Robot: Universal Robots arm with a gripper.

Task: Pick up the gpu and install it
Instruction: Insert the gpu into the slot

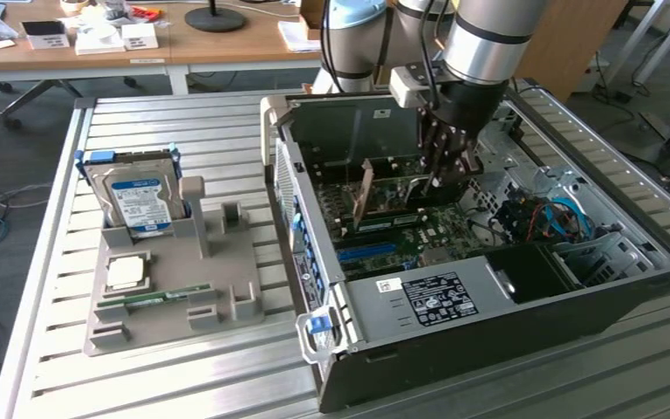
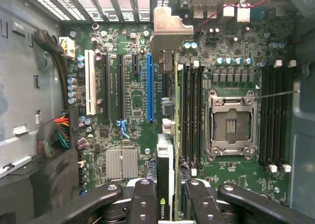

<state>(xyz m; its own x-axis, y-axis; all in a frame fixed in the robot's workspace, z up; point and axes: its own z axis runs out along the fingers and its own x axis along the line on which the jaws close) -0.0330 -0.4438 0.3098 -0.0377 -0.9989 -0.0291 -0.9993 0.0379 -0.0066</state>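
Observation:
The gpu (image 2: 166,160) shows edge-on in the wrist view, a thin card with a black cooler and a silver end bracket (image 2: 165,29). My gripper (image 2: 170,207) is shut on its upper edge, one black finger (image 2: 143,202) on each side. The card stands upright over the motherboard (image 2: 123,135), right beside the long blue slot (image 2: 150,88). Whether it touches the slot I cannot tell. In the exterior view my gripper (image 1: 442,179) reaches down into the open computer case (image 1: 614,288), with the gpu (image 1: 396,194) below it.
A grey holder (image 1: 172,305) on the slatted table at the exterior view's left carries a hard drive (image 1: 137,199), a processor chip (image 1: 126,272) and a memory stick (image 1: 154,298). Inside the case are a power supply (image 1: 428,298), an empty processor socket (image 2: 230,125) and coloured cables (image 2: 58,130).

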